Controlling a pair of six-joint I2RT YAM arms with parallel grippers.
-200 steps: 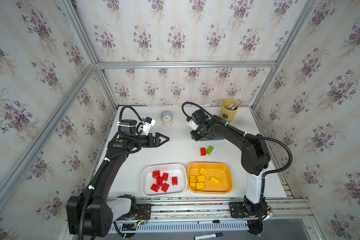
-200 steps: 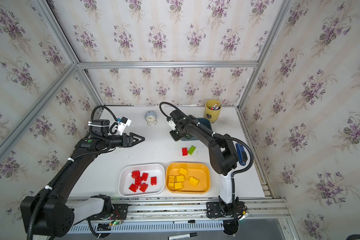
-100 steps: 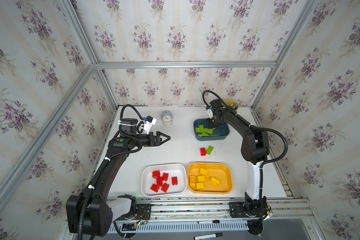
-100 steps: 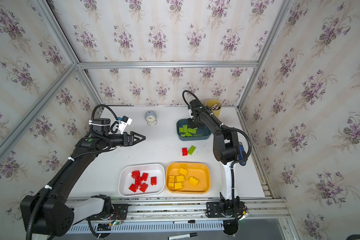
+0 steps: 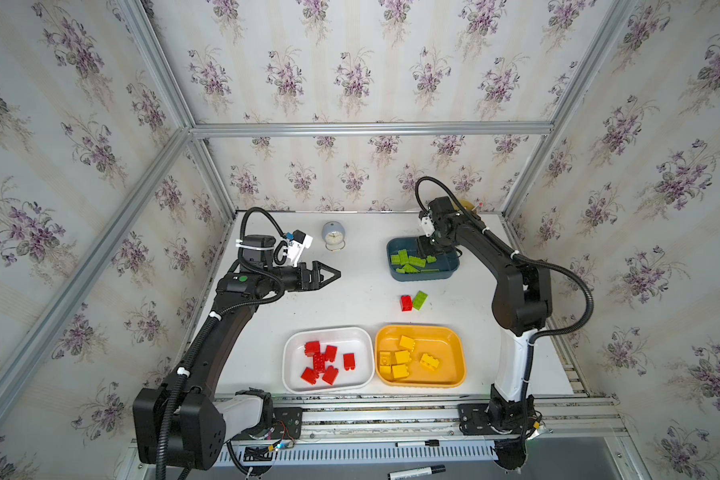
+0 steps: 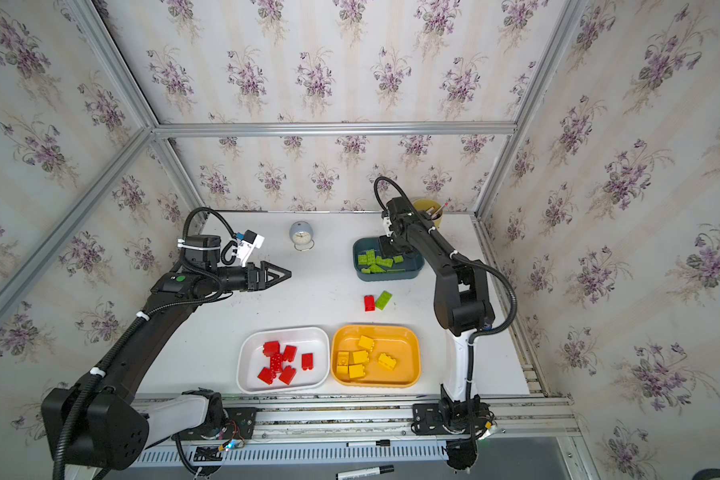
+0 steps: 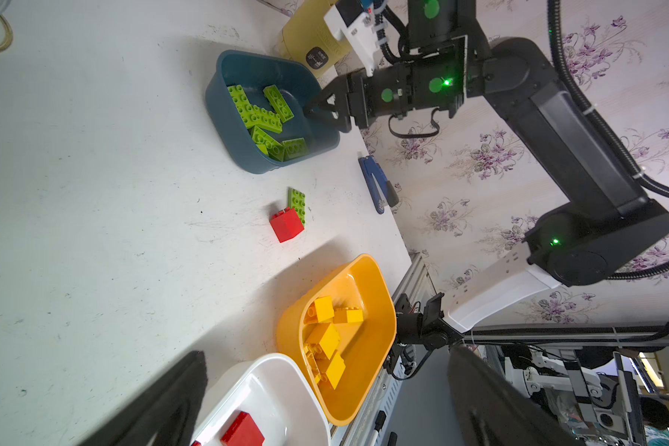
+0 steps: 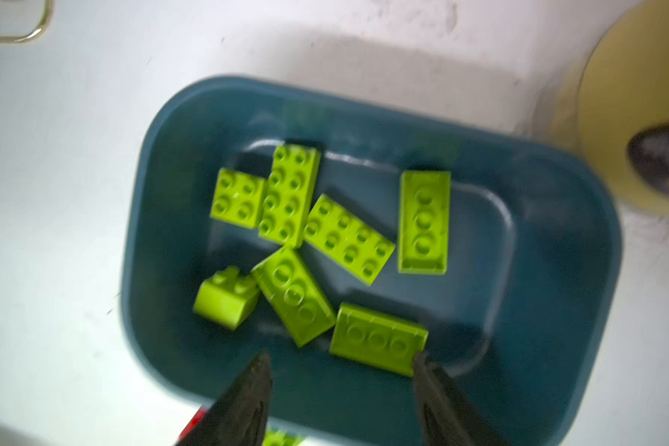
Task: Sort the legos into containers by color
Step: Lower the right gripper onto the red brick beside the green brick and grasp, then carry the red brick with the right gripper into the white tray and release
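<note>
The right claw (image 8: 342, 365) hangs over the dark teal tray (image 8: 557, 251) at the back of the table (image 5: 350, 299), its fingers partly apart and gripping nothing, with seven lime green bricks (image 8: 348, 239) lying loose in the tray beneath. The left claw (image 5: 334, 273) hovers wide open and empty above the table's left side. Near the front, red bricks (image 5: 323, 361) lie in the white tray (image 5: 285, 361) and yellow bricks (image 5: 402, 357) in the orange-yellow tray (image 5: 461, 353), while one red brick (image 5: 406, 302) and one green brick (image 5: 420, 300) sit touching on the table between the trays.
</note>
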